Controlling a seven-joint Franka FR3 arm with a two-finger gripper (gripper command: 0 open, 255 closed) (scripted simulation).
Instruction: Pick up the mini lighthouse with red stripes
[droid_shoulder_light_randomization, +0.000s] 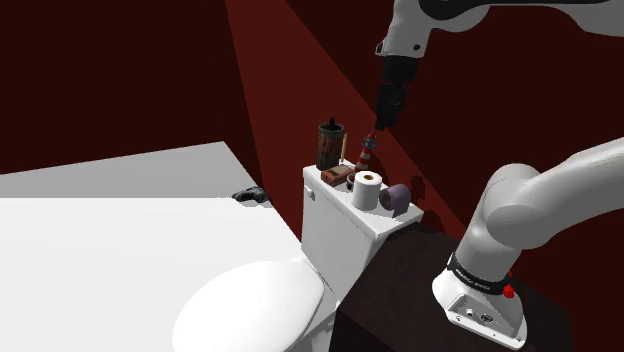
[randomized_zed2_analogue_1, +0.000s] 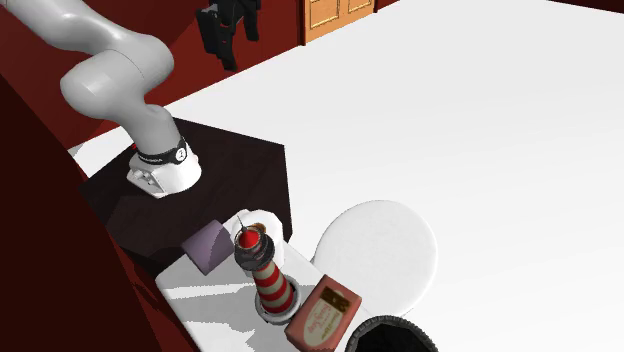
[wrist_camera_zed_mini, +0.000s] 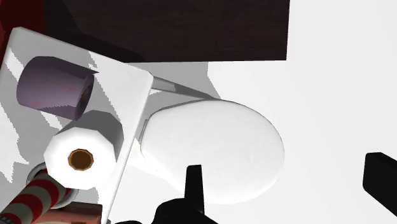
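In the shoulder view, the end effector (droid_shoulder_light_randomization: 383, 118) hangs high up and well away from the red-and-white striped lighthouse (droid_shoulder_light_randomization: 366, 152), which stands upright on the toilet tank's lid (droid_shoulder_light_randomization: 385, 225). In the second exterior view, the lighthouse sits between a purple roll (randomized_zed2_analogue_1: 208, 245) and a red box (randomized_zed2_analogue_1: 322, 315). In the wrist view, the black fingers (wrist_camera_zed_mini: 194, 184) stand wide apart, clasping nothing, over the toilet's white seat lid (wrist_camera_zed_mini: 216, 146). The lighthouse lies off to one side, beside a white paper roll (wrist_camera_zed_mini: 83, 149).

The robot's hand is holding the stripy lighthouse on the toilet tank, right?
Not holding it. The wrist view shows the hand open and empty, its fingers apart, while the stripy lighthouse sits untouched on the toilet tank, off to one side.
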